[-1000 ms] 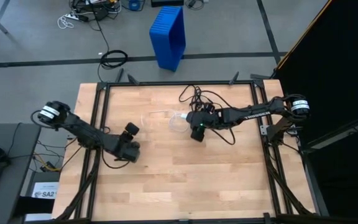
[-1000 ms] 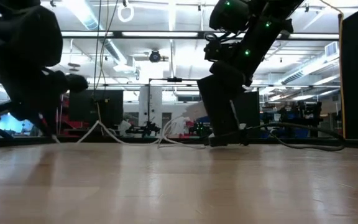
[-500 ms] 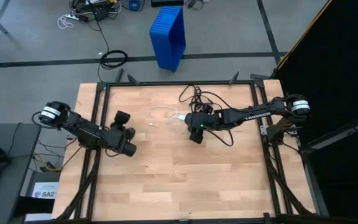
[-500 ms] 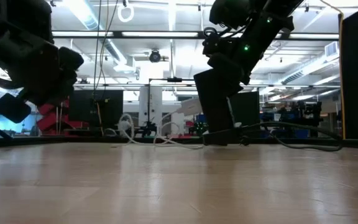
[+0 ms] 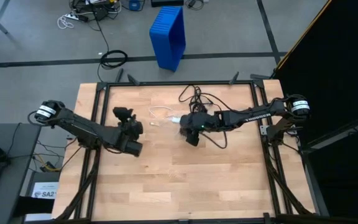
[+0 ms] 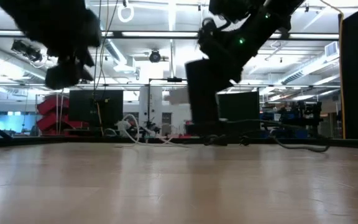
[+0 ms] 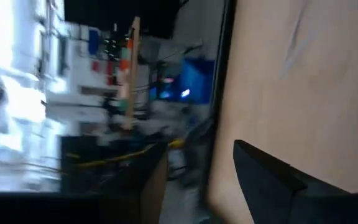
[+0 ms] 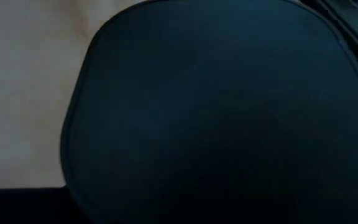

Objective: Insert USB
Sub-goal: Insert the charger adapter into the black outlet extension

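On the left of the high view, the left arm reaches in from the tabletop's [image 5: 166,180] left edge, and the left gripper [image 5: 124,116] hangs over the wood in the left half, toward the far side. In the low view this gripper [image 6: 67,71] is raised well clear of the surface. Its wrist view shows one dark finger [image 7: 272,180] against the pale wood, with the room beyond the table edge; its fingers are partly open

Just to the right of it, near the middle of the far half of the tabletop, lies the USB [image 5: 161,117], a thin white cable with its loops spread loosely on the wood. In the low view it shows as white strands [image 6: 132,127] lying low on the surface, between the two arms

Right of the cable, the right arm stretches in from the right edge, and the right gripper [image 5: 190,129] hangs well above the wood at the cable's right end, beside a black box [image 5: 199,117] with dark cords [image 5: 197,96] trailing toward the far edge. Its wrist view is filled by a dark shape, so I cannot tell whether its fingers hold anything
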### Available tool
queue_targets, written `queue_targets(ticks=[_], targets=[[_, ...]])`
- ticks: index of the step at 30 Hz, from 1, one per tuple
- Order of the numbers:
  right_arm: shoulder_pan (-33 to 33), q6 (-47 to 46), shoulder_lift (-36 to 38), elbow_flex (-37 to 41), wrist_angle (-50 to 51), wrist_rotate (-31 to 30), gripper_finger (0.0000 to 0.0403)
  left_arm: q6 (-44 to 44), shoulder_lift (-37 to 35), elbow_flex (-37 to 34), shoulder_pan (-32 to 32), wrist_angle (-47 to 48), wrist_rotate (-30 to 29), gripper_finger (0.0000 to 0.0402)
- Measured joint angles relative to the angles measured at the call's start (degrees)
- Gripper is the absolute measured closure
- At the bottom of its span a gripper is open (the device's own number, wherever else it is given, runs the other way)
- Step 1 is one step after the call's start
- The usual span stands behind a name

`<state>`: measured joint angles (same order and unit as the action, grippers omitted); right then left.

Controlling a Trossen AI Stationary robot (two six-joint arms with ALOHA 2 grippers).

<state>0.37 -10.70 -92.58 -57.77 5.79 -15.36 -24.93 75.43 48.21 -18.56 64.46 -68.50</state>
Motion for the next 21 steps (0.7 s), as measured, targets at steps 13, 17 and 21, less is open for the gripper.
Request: queue_targets(ticks=[13, 17, 21], targets=[[-0.36, -0.29, -0.02, 8.19, -14.46, 5.33, 0.0176, 13.94, -5.56, -9.26, -6.79, -54.93, 20.3, 0.0234], [-0.38, -1.29, -0.04, 9.95, -16.31, 5.31, 0.0176, 18.82, -4.44, -13.01, -6.83, -73.25, 27.88, 0.0234], [-0.4, -1.35, -0.04, 9.96, -18.83, 5.71, 0.0176, 20.23, -0.55, -14.95, -5.88, -81.28, 32.8, 0.0234]])
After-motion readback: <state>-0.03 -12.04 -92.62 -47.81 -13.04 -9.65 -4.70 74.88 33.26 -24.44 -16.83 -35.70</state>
